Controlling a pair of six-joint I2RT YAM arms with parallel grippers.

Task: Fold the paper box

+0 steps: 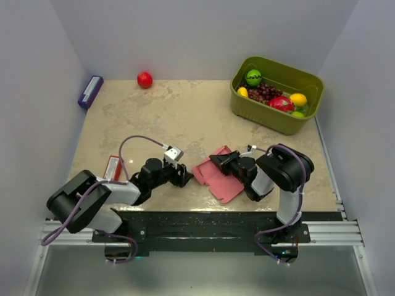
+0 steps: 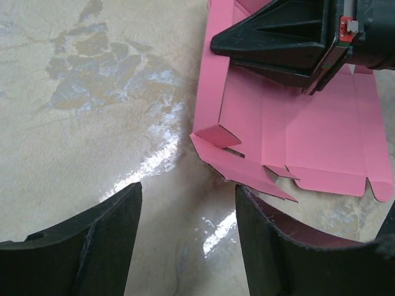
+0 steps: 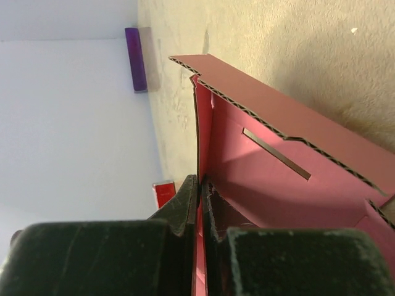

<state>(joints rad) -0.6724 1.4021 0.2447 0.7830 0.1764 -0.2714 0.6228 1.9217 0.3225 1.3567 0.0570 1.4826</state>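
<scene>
Box: pink cardboard blank at lower centre of the top view, on the table between the two grippers. It lies mostly flat with one side panel raised.
Box, left wrist view: fills the upper right. Creases are visible, small notched tabs run along the near edge, and a short flap stands up at the left corner.
Box, right wrist view: the panels rise from the table and one wall has a narrow slot.
Purple block: upper left, at the table edge against the side wall.
Red packet: lower left, flat beside the left arm, with a white label.
Left gripper: low over the table just left of the box. Its jaws are apart with only bare table between them. One finger sits just beside the notched edge; I cannot tell whether it touches.
Red ball: top of the frame, left of centre, near the back wall.
Right gripper: at the box's upper edge, pinched tight on a raised pink panel, with the sheet sandwiched between the fingers.
Basket: green, upper right, holding mixed fruit.
</scene>
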